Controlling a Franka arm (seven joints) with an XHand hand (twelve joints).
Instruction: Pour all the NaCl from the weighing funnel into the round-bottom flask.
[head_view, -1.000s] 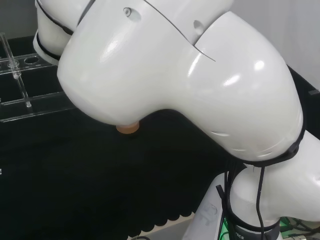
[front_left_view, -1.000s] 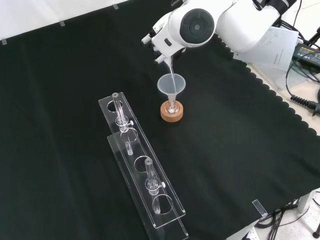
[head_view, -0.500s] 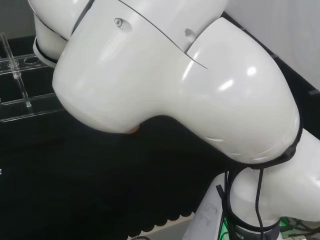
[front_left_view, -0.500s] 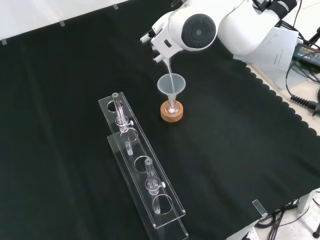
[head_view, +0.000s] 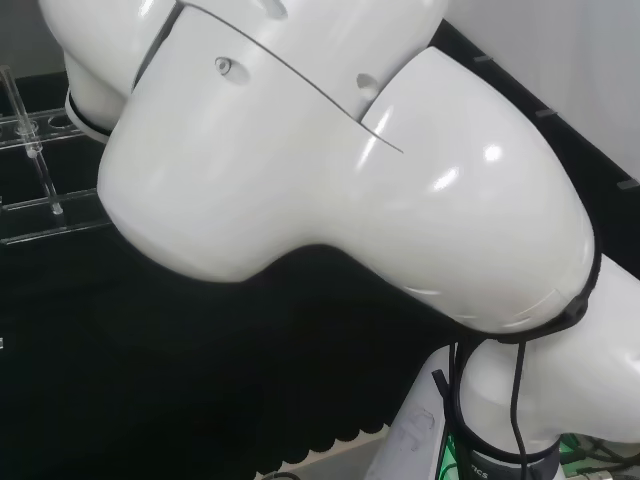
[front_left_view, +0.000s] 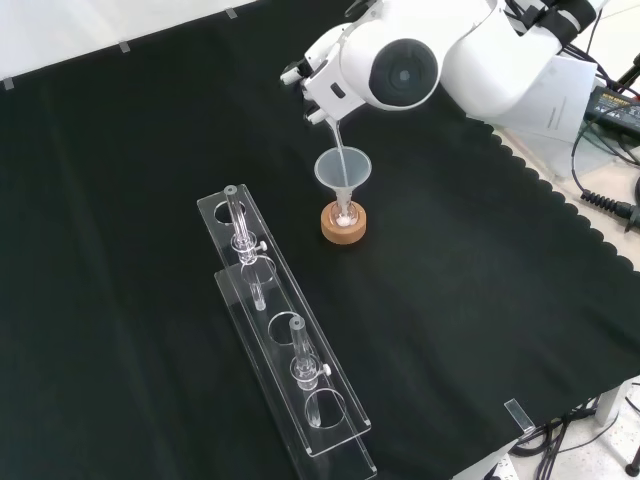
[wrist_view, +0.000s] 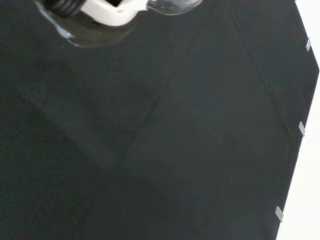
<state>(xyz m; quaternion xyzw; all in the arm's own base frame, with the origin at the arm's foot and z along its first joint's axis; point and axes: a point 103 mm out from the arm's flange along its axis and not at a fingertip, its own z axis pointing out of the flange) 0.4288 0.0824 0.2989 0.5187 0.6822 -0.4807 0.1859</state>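
Keep the weighing funnel (front_left_view: 338, 145), gripped by the hand (front_left_view: 318, 85), steeply tilted with its tip inside the plastic funnel (front_left_view: 343, 167) above the round-bottom flask (front_left_view: 345, 213).

Arm (head_view: 330, 190): glossy white, bulbous rounded links; thin dark seams between shell sections; small recessed screw holes on the upper shell. Black ring gasket at the joints. Black cables (head_view: 515, 385) run down beside the arm's base link, below the big elbow link. Front view: round grey cap (front_left_view: 408, 72) set in a white link. Hand (front_left_view: 318, 85): white shells with black parts.
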